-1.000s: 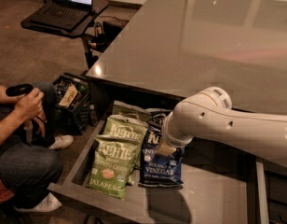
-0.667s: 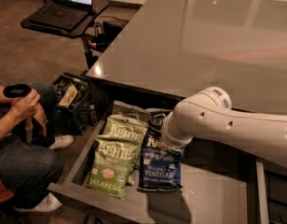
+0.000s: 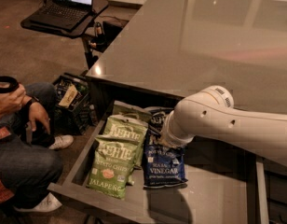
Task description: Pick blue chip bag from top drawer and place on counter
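The blue chip bag [image 3: 164, 166] lies in the open top drawer [image 3: 213, 199], its white "Vinegar" lettering facing up, right of the green bags. My white arm reaches in from the right, and its gripper [image 3: 157, 135] is down at the bag's upper end, hidden behind the wrist. The bag's lower part rests on the drawer bottom. The glossy dark grey counter [image 3: 194, 41] spreads above and behind the drawer.
Two light green Jalapeno bags [image 3: 114, 160] lie left of the blue bag, with another bag behind them. A seated person [image 3: 20, 139] is at the left. A black crate [image 3: 71, 99] stands on the floor beside the drawer, and a laptop on a black stand [image 3: 64, 10] is at the far left.
My arm's wrist has shifted slightly over the blue bag's top end. The bag stays in the drawer. The person's hands have moved a little.
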You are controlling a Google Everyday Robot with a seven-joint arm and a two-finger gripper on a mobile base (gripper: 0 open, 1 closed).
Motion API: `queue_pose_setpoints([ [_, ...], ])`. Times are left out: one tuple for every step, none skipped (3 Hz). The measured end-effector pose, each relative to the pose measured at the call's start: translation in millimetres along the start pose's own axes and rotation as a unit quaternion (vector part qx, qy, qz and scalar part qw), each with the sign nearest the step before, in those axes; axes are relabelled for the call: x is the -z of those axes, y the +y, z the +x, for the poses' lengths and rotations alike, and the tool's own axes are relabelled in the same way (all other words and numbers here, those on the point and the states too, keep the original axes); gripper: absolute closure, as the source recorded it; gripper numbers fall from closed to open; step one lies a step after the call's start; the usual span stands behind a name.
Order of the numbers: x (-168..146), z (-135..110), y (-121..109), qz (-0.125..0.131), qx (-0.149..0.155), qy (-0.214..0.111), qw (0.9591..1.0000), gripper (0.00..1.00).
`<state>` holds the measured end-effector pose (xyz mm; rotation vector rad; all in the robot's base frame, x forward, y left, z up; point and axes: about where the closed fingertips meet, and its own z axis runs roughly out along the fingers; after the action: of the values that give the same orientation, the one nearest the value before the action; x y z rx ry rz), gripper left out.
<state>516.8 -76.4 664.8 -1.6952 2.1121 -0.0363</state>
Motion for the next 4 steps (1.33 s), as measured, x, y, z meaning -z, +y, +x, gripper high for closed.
queue_pose_setpoints([
  [21.1, 1.6, -11.5, -0.003, -0.022, 0.000, 0.9998, 1.00],
  [45.6, 8.7, -21.0, -0.012, -0.066, 0.007, 0.9977, 1.00],
  [69.6, 10.3, -23.9, -0.021, -0.093, 0.017, 0.9953, 1.00],
  [92.9, 10.5, -22.3, -0.024, -0.106, 0.024, 0.9938, 1.00],
])
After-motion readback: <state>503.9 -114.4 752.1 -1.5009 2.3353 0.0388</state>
